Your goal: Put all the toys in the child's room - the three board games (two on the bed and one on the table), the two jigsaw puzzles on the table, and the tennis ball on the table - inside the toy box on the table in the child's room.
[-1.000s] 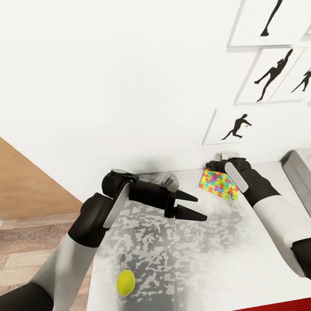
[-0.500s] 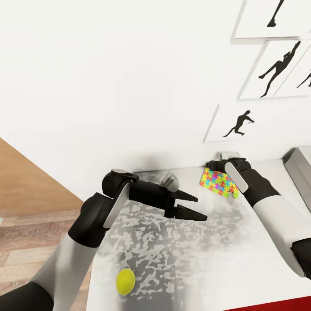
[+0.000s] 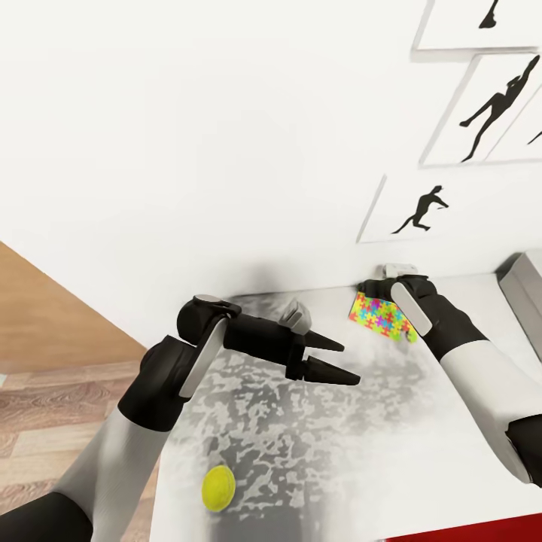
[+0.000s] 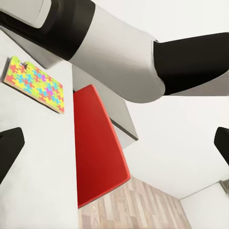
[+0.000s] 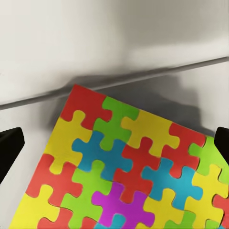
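One jigsaw puzzle [image 3: 376, 315] lies flat on the marbled table [image 3: 301, 436], at the back by the wall. My right arm [image 3: 444, 331] reaches over it. In the right wrist view the right gripper [image 5: 114, 145] is open, its dark fingertips [image 5: 9, 148] spread on either side of the puzzle [image 5: 129, 171] just above it. My left gripper [image 3: 350, 363] hangs open and empty above the table's middle, pointing toward the puzzle [image 4: 36, 85]. The tennis ball [image 3: 218, 488] rests near the table's front left edge. A corner of the grey toy box [image 3: 527, 290] shows at the far right.
A white wall with framed black silhouette pictures [image 3: 421, 211] stands right behind the table. Wooden floor [image 3: 45, 406] lies to the left past the table's edge. A red surface [image 3: 467, 528] shows below the table's front edge, also seen as a red slab [image 4: 98, 148].
The head view has shifted slightly, so the wall pictures sit higher and further right. Both arms, the puzzle and the ball keep their places.
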Robot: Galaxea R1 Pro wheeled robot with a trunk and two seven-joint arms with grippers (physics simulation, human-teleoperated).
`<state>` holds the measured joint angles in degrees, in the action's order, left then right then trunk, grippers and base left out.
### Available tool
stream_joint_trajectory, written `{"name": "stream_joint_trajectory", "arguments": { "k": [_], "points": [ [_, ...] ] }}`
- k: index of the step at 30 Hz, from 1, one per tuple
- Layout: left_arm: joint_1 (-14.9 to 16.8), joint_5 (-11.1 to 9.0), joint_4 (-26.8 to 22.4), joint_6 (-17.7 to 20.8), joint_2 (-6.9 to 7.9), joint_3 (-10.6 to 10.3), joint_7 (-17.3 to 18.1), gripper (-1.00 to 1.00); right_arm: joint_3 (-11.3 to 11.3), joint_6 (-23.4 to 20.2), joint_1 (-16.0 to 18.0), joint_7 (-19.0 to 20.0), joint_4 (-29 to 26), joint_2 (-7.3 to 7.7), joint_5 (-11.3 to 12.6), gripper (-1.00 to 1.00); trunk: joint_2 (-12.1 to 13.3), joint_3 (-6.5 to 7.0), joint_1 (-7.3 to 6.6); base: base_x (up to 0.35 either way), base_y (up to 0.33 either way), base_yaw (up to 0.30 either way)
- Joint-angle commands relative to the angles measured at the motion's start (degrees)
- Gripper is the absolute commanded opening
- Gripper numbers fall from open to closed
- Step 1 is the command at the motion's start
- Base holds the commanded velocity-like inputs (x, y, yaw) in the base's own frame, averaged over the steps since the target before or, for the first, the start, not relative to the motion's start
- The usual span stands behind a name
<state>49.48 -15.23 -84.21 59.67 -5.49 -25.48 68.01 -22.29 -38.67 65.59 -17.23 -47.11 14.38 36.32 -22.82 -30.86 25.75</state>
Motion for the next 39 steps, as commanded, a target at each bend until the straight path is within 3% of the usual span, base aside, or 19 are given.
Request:
{"name": "stream_joint_trajectory", "arguments": {
  "k": [1,34,39],
  "points": [
    [0.04,-0.06,0.01,0.33,0.00,-0.01,0.11,1.00,-0.30,-0.10,0.06,-0.56,-0.08,0.06,0.60,1.00,-0.10,-0.15,0.03,0.000,0.000,0.000],
    [0.03,-0.06,0.01,0.27,-0.20,-0.01,0.11,1.00,-0.30,-0.01,0.06,-0.60,0.00,-0.20,0.60,1.00,-0.10,-0.33,0.03,0.000,0.000,0.000],
    [0.06,-0.06,0.01,0.27,-0.21,-0.01,0.06,1.00,-0.35,1.96,0.06,-0.56,0.00,-0.20,0.55,1.00,-0.10,-0.33,0.03,0.000,0.000,0.000]
  ]
}}
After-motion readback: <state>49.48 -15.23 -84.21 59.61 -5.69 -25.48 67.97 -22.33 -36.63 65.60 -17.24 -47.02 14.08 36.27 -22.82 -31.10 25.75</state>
